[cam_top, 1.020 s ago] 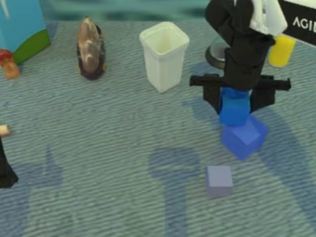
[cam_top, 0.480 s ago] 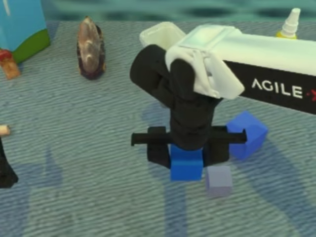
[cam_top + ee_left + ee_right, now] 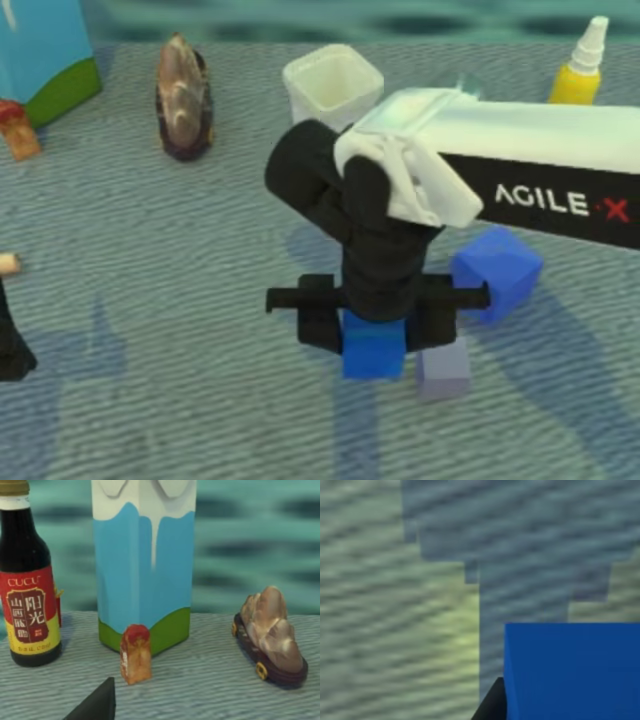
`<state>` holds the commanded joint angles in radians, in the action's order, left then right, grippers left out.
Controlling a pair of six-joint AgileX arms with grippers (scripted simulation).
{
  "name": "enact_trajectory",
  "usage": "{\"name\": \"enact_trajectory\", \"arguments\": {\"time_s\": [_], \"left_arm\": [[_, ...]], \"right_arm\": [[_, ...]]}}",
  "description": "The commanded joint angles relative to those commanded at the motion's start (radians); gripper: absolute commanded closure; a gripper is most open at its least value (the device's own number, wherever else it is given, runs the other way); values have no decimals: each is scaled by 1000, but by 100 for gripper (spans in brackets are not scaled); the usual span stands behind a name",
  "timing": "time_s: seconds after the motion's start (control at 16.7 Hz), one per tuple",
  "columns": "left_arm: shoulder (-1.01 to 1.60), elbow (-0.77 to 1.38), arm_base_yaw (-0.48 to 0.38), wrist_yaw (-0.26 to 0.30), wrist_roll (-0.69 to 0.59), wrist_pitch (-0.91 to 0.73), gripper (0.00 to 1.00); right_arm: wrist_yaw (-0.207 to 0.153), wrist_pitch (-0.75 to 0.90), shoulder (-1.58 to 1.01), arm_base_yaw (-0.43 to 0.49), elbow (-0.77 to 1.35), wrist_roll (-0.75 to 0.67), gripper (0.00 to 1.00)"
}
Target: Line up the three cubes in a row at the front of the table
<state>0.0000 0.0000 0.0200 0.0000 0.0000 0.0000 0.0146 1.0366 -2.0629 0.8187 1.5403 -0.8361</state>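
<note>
At the back of the table we see a white cup (image 3: pixel 333 84), open at the top and standing upright. To the right of it stands a yellow bottle (image 3: pixel 579 64) with a white nozzle. To the left of the cup sits a brown rock ornament (image 3: pixel 183 97) on a dark base. At the far left stands a blue, white and green carton (image 3: pixel 42 52), and just in front of it a small red-topped seal (image 3: pixel 17 128). From the left wrist we also see a dark sauce bottle (image 3: pixel 26 575) with a red and yellow label, beside the carton.
</note>
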Motion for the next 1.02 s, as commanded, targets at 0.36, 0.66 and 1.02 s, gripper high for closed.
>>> {"name": "enact_trajectory", "arguments": {"time_s": [0.36,0.66,1.02], "left_arm": [[0,0,0,0,0,0,0],[0,0,0,0,0,0,0],[0,0,0,0,0,0,0]], "right_arm": [[1,-136,-44,6,-94,0,100],[1,-136,-44,6,-94,0,77],[1,-136,-44,6,-94,0,32]]}}
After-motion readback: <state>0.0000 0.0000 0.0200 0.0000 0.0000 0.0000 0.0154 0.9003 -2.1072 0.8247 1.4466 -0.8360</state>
